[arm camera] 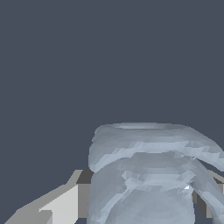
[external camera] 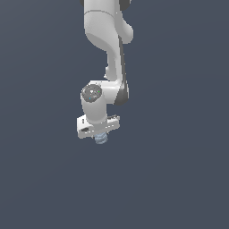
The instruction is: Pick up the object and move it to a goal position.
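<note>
The object [external camera: 101, 138] is a tiny pale blue-grey, ridged lump that pokes out just below the white gripper bar in the exterior view. It fills the near part of the wrist view [arm camera: 148, 175], with its ridges plain. My gripper [external camera: 100, 136] hangs from the white arm and is shut on the object, which sits between the fingers. One pale finger [arm camera: 61, 203] shows on each side of the object in the wrist view. The fingertips are mostly hidden by the bar and the object.
A flat dark blue-grey background [external camera: 179, 179] lies all around the arm in both views. The white arm [external camera: 105, 36] comes down from the top of the exterior view.
</note>
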Tool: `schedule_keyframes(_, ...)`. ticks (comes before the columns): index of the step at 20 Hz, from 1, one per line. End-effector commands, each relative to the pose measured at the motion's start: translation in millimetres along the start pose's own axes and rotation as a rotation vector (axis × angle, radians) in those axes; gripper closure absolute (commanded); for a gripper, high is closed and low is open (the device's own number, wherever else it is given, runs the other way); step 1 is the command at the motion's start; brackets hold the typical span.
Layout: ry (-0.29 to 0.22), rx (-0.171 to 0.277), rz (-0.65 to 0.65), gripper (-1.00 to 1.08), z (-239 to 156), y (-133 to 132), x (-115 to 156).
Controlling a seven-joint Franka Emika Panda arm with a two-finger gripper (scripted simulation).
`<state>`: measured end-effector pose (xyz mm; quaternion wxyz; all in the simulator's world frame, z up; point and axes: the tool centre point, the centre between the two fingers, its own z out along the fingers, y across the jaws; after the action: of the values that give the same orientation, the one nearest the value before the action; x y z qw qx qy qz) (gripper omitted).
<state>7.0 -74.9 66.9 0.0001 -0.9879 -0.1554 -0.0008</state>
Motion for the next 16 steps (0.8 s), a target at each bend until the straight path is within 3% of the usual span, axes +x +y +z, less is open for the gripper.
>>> schedule_keyframes(1, 0.000, 0.000, -0.001, 1.08, -3, 20, 8)
schedule_keyframes(16, -0.001, 0.000, -0.001, 1.08, -17, 111, 45)
